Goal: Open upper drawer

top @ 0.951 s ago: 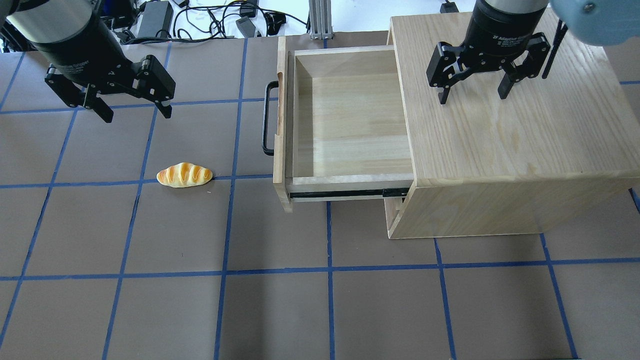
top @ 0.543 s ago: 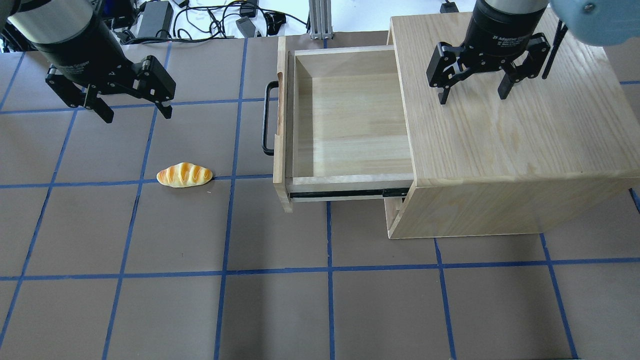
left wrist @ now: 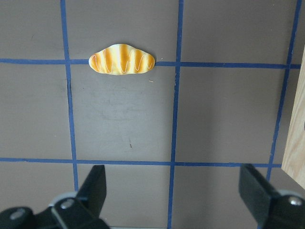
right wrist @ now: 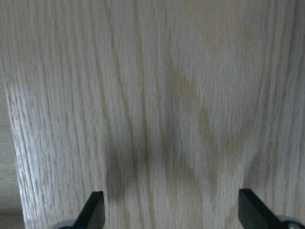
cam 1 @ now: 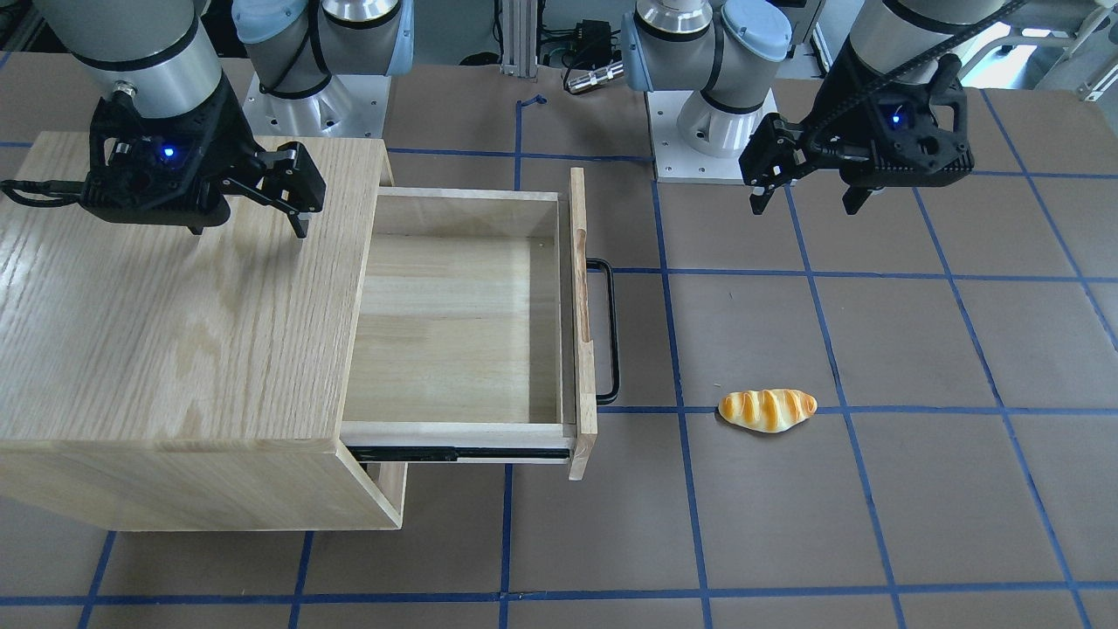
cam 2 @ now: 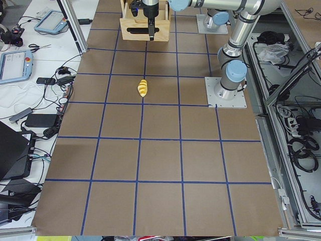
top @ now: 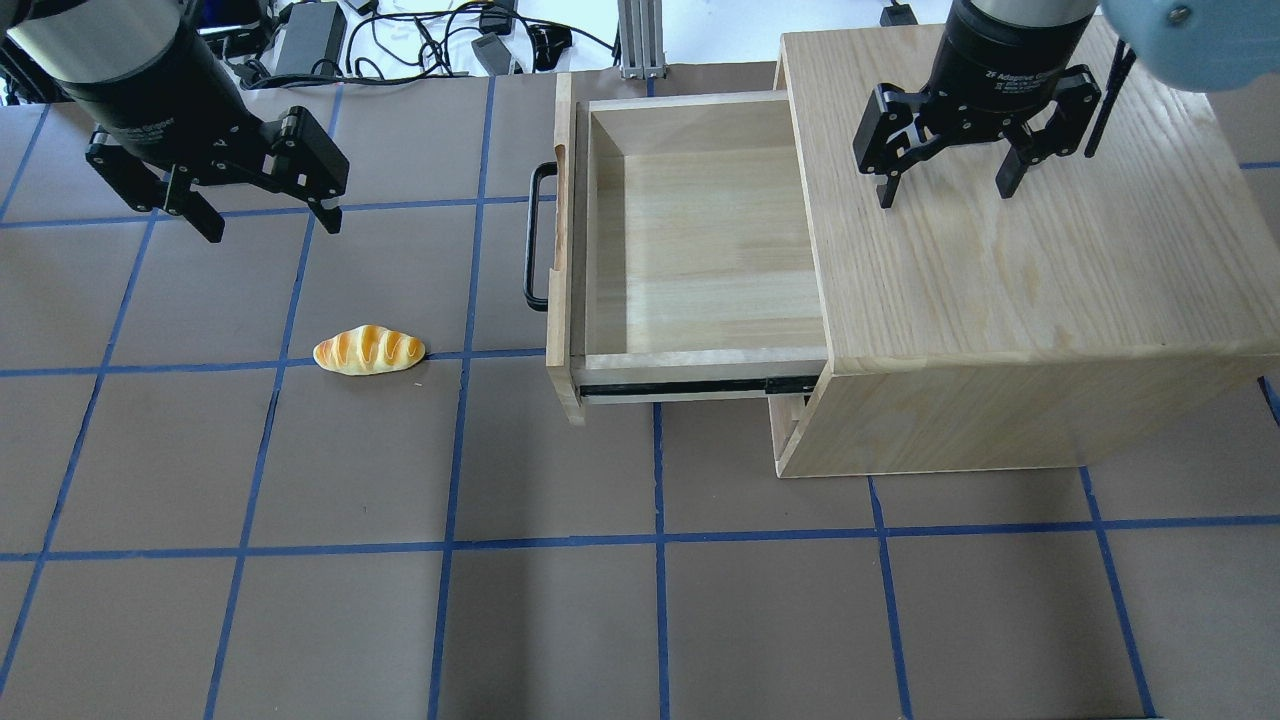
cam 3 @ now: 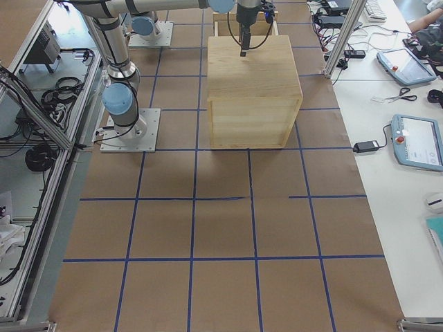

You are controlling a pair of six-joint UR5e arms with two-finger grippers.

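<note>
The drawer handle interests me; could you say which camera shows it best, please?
The overhead exterior view: the handle stands clear of the drawer front, whole and unblocked. The front-facing view shows it nearly as well. The side views leave it hidden or too small to tell, and neither wrist camera catches it.

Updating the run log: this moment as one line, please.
light-wood upper drawer: open | left end effector: open, over table | right end effector: open, over oak cabinet
</note>
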